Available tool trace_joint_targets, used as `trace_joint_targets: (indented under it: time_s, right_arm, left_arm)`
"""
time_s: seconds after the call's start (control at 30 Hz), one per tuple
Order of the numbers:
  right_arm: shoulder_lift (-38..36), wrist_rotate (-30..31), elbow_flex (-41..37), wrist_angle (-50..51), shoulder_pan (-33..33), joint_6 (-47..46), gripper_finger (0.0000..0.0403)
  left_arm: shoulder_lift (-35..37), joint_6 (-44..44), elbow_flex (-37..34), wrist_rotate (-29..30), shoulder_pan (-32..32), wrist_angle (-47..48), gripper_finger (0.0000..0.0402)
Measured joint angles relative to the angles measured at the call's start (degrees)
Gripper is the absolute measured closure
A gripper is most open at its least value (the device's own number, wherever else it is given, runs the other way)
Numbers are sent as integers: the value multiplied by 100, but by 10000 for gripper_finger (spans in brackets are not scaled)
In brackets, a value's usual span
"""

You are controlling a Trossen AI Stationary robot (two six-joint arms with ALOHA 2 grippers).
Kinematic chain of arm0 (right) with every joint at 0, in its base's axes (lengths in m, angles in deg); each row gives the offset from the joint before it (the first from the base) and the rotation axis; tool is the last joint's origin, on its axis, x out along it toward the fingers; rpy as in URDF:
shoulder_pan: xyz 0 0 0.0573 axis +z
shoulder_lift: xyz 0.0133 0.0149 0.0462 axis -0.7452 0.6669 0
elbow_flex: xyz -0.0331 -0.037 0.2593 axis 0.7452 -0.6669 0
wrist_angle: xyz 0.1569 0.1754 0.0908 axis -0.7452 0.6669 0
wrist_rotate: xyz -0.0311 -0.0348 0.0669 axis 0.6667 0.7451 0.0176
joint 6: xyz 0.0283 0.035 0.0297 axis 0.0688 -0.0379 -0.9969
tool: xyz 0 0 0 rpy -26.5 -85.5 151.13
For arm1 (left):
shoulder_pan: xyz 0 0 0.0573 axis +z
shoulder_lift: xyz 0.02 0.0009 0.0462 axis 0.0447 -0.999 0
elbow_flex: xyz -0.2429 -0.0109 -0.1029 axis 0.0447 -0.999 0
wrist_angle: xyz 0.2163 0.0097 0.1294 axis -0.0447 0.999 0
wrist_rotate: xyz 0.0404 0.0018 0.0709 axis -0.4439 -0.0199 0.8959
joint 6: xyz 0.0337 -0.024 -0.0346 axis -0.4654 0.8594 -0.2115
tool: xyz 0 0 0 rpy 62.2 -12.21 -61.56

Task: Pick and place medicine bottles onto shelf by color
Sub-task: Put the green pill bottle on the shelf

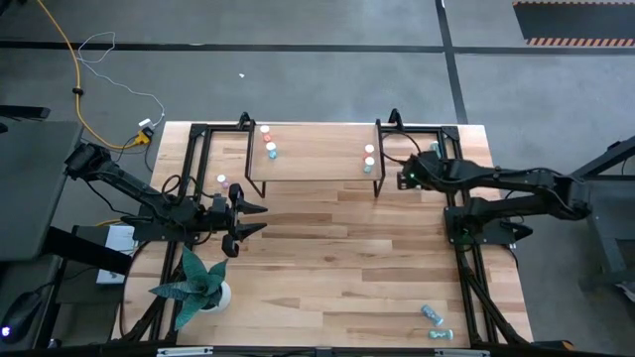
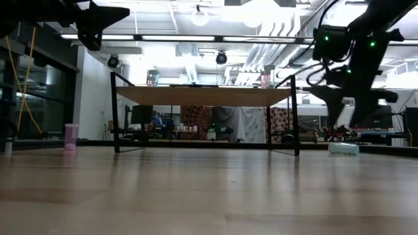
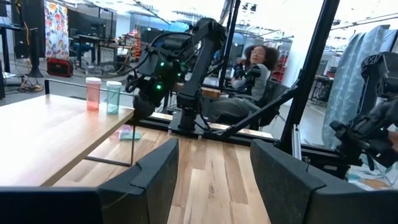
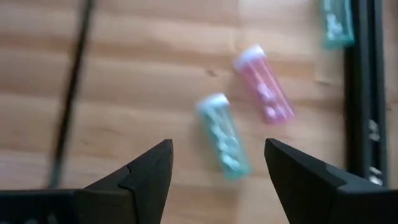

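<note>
Medicine bottles [image 4: 225,137], translucent cylinders, lie on grained wooden table [image 4: 124,81].

The shelf [image 1: 313,159] stands at the surface's [image 1: 337,268] far edge with 2 bottles [image 1: 269,142] on its left end and 2 bottles [image 1: 370,156] on its right, a plant [image 1: 198,283] at the near-left corner, and 2 bottles [image 1: 435,324] lying near-right.

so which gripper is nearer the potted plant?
Left. The left gripper, open, sits just up-table of the potted plant; the right gripper is across the table by the shelf.
</note>
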Motion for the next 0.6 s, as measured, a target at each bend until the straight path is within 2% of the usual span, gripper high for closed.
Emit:
trace_joint_targets:
  time_s: [0.07, 0.33, 0.6]
  right_arm:
    - [13, -181, -21, 149, -113, 163, 158]
    - [19, -764, -262, -276, -545, 953, 158]
    - [19, -1052, -262, -328, -830, 1356, 158]
  left_arm:
    - [0, -11, 0, 2, 0, -1, 212]
    - [0, 85, 2, 7, 0, 0, 212]
    - [0, -13, 1, 22, 0, -1, 212]
